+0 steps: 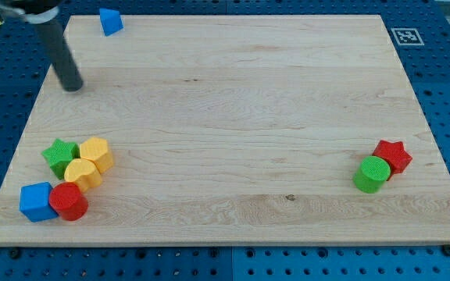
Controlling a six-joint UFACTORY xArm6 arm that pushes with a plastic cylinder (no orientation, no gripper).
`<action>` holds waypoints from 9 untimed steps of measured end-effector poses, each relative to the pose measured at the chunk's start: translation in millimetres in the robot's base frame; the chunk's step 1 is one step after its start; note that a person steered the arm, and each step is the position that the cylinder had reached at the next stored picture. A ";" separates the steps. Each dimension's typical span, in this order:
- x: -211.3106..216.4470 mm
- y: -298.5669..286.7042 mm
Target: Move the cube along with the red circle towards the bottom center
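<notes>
A blue cube sits at the board's bottom left, touching a red circle-shaped cylinder on its right. My tip is at the view's upper left, well above this pair and touching no block. The dark rod rises from it toward the top left corner.
Just above the pair lie a green star, a yellow heart and a yellow hexagon. A small blue block sits at the top left edge. A red star and green cylinder touch at the right.
</notes>
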State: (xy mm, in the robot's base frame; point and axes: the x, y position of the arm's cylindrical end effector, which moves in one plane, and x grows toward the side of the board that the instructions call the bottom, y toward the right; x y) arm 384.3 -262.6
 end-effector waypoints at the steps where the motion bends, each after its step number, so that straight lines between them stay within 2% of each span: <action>1: 43.1 -22.0; 3: 163.3 -27.3; 4: 166.2 -27.3; 6: 213.2 -14.0; 8: 208.2 67.3; 9: 207.3 58.1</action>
State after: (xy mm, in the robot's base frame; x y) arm 591.6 -204.5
